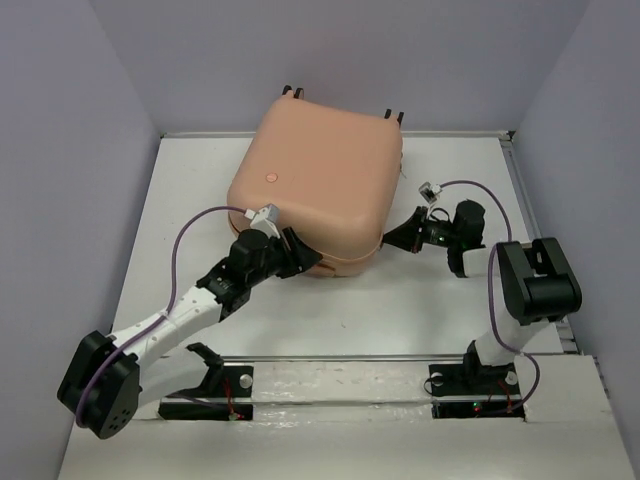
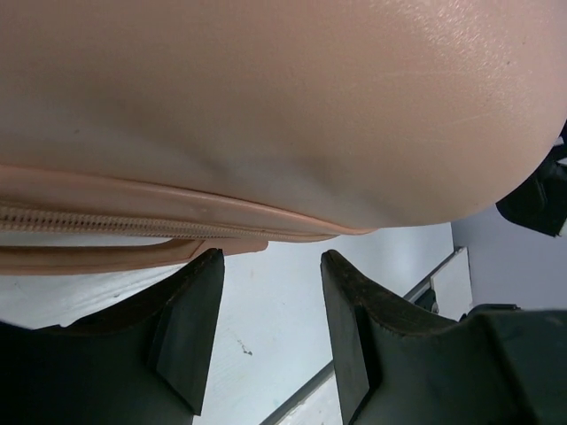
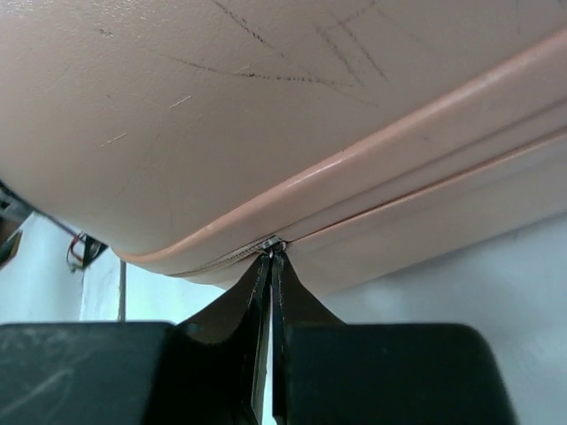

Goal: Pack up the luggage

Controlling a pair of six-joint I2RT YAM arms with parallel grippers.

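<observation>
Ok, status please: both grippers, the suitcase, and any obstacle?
Left gripper open, at middle of near side of salmon-pink hard-shell suitcase. Right gripper shut at its zipper seam. Suitcase lid down. No obstacle seen.

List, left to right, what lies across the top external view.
In order: left arm's elbow → left pincer → right pincer → right arm's elbow. The luggage spans both pincers, so it is left out.
</observation>
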